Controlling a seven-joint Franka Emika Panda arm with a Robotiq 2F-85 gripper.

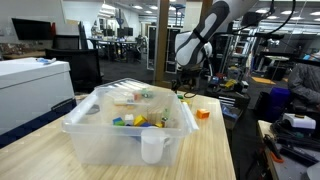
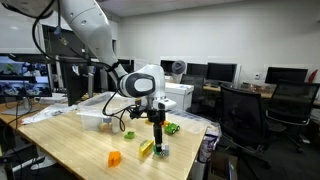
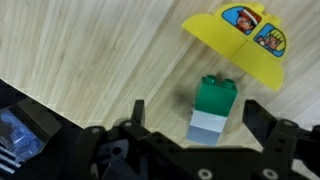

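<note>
Dark fingers [image 3: 137, 118] of the end effector [image 3: 195, 112] sit closest in the wrist view, spread wide open and gripping nothing. Btw them lies a small block, green at one end, white in the middle and grey at the other, on its side on the surface [image 3: 90, 50] and nearer one finger than the other. Just beyond the block lies a yellow umbrella-shaped piece [image 3: 238, 45]. The surface is pale wood w/ fine straight grain running lengthwise, matte, in long butcher-block-type strips. In an exterior view the end effector [image 2: 157, 147] points straight down over the block [image 2: 162, 153], w/ an orange block [image 2: 114, 158] nearby toward the front edge and green pieces [image 2: 172, 128] farther back. A clear plastic bin [image 1: 85, 140] of mixed colored toys sits at the far end of the surface from the arm [image 1: 200, 40], w/ a white cup [image 1: 152, 146] against its front wall. The room is an open-plan office/lab w/ rows of monitors [image 2: 222, 72], black office chairs [image 2: 243, 110], desks, white walls and ceiling light panels. As for writing, the yellow piece carries two printed cartoon panels in red and blue. Any lettering on them is too blurred to read, and the monitor screens are too small to read.
</note>
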